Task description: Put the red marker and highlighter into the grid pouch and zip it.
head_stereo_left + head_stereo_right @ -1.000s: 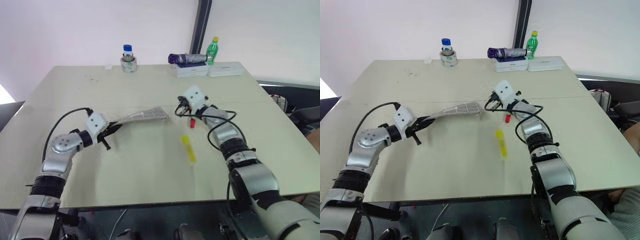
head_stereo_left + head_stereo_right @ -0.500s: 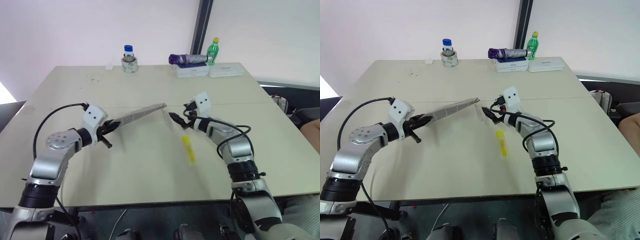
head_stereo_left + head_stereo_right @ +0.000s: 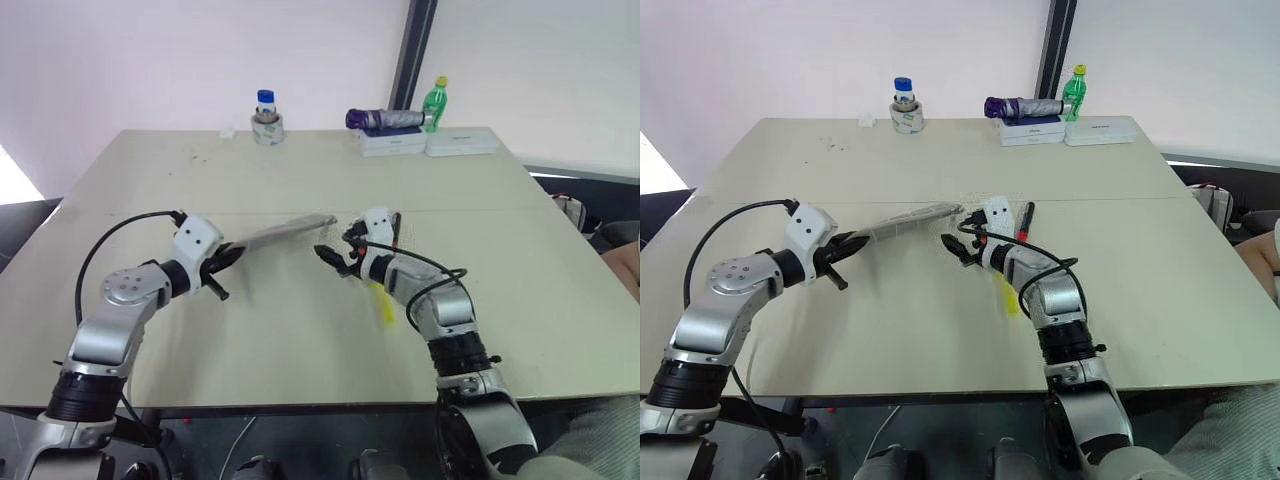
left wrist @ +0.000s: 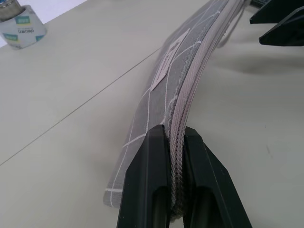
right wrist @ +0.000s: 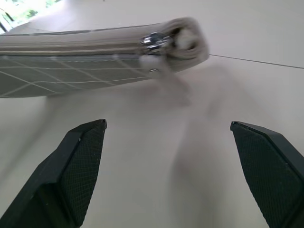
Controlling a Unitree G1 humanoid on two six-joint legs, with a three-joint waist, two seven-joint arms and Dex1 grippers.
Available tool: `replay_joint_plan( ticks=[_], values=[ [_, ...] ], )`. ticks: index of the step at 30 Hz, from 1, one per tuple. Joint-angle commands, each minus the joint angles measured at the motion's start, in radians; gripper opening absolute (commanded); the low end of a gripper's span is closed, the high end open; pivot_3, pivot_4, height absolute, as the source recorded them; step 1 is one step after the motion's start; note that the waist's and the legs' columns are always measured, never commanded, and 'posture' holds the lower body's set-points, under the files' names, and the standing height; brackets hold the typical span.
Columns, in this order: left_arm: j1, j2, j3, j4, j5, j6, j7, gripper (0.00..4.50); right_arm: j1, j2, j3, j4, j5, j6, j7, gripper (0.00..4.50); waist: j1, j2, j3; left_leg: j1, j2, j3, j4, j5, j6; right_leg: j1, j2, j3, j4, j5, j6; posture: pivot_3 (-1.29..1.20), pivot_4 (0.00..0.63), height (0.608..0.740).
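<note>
The grid pouch (image 3: 280, 234) hangs edge-up just above the table, grey with white lines and a small white label. My left gripper (image 4: 175, 134) is shut on its near end, along the zipper edge. The zipper's metal slider (image 5: 152, 39) sits at the pouch's far end. My right gripper (image 3: 335, 256) is open and faces that far end from a short gap away, holding nothing. The yellow highlighter (image 3: 386, 305) lies on the table under my right forearm, partly hidden. The red marker (image 3: 1022, 218) lies on the table just behind my right hand.
At the table's far edge stand a blue-capped bottle inside a tape roll (image 3: 266, 118), a folded purple umbrella (image 3: 385, 119) on white boxes (image 3: 430, 142) and a green bottle (image 3: 434, 98). Bare tabletop (image 3: 280, 330) lies in front of both arms.
My right gripper has opened wide, rolled, and come nearer and leftward, and now faces the pouch's far end. The left gripper keeps its hold; the pouch's far end rose, then sank a little.
</note>
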Motion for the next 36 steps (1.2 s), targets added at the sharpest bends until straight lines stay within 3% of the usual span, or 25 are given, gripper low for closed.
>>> replay_joint_plan(
  ticks=[1, 7, 8, 16, 21, 25, 31, 36],
  values=[
    [0.008, -0.003, 0.003, -0.040, 0.003, -0.010, 0.003, 0.00, -0.027, 0.017, 0.006, -0.006, 0.009, -0.027, -0.003, 3.46, 0.000, 0.000, 0.000, 0.000, 0.000, 0.000, 0.000, 0.000, 0.000, 0.000, 0.000, 0.000, 0.000, 0.000, 0.000, 0.00, 0.150, 0.740],
    [0.012, -0.007, 0.002, -0.039, 0.004, -0.013, -0.002, 0.00, -0.042, 0.043, -0.005, 0.008, 0.018, -0.040, -0.028, 0.33, -0.001, 0.000, 0.000, 0.000, 0.000, 0.000, 0.000, 0.000, 0.000, 0.000, 0.000, 0.000, 0.000, 0.000, 0.000, 0.00, 0.150, 0.740],
    [0.010, -0.010, 0.003, -0.040, 0.001, -0.011, -0.002, 0.00, -0.043, 0.045, -0.001, 0.011, 0.014, -0.044, -0.030, 0.08, -0.001, 0.000, 0.000, 0.000, 0.000, 0.000, 0.000, 0.000, 0.000, 0.000, 0.000, 0.000, 0.000, 0.000, 0.000, 0.00, 0.150, 0.740],
    [0.005, -0.016, -0.020, -0.023, 0.044, -0.047, 0.013, 0.00, -0.024, -0.013, 0.048, -0.054, -0.019, -0.048, -0.002, 0.08, 0.000, 0.000, 0.000, 0.000, 0.000, 0.000, 0.000, 0.000, 0.000, 0.000, 0.000, 0.000, 0.000, 0.000, 0.000, 0.00, 0.150, 0.740],
    [-0.003, -0.046, -0.072, -0.013, 0.092, -0.075, 0.032, 0.00, -0.021, -0.130, 0.259, -0.100, -0.201, -0.179, 0.066, 0.08, 0.001, 0.000, 0.000, 0.000, -0.001, 0.000, 0.000, 0.000, 0.000, 0.000, 0.000, 0.000, 0.000, 0.000, 0.000, 0.00, 0.150, 0.740],
    [-0.010, -0.078, -0.108, -0.007, 0.125, -0.081, 0.047, 0.00, -0.013, -0.101, 0.305, -0.149, -0.211, -0.174, 0.079, 0.08, 0.000, 0.000, 0.000, 0.000, 0.000, 0.000, 0.000, 0.000, 0.000, 0.000, 0.000, 0.000, 0.000, 0.000, 0.000, 0.00, 0.150, 0.740],
    [-0.001, -0.105, -0.137, -0.031, 0.144, -0.087, 0.040, 0.00, -0.014, -0.153, 0.387, -0.125, -0.322, -0.275, 0.109, 0.08, 0.005, 0.000, 0.000, 0.000, 0.000, 0.000, 0.000, 0.000, 0.000, 0.000, 0.000, 0.000, 0.000, 0.000, 0.000, 0.00, 0.150, 0.740],
    [-0.023, -0.140, -0.164, -0.012, 0.162, -0.083, 0.059, 0.00, 0.007, -0.160, 0.435, -0.201, -0.285, -0.378, 0.251, 0.08, 0.005, 0.000, 0.000, 0.000, -0.001, -0.001, 0.001, 0.000, 0.000, 0.000, 0.000, 0.000, 0.000, 0.000, 0.000, 0.00, 0.150, 0.740]
  ],
)
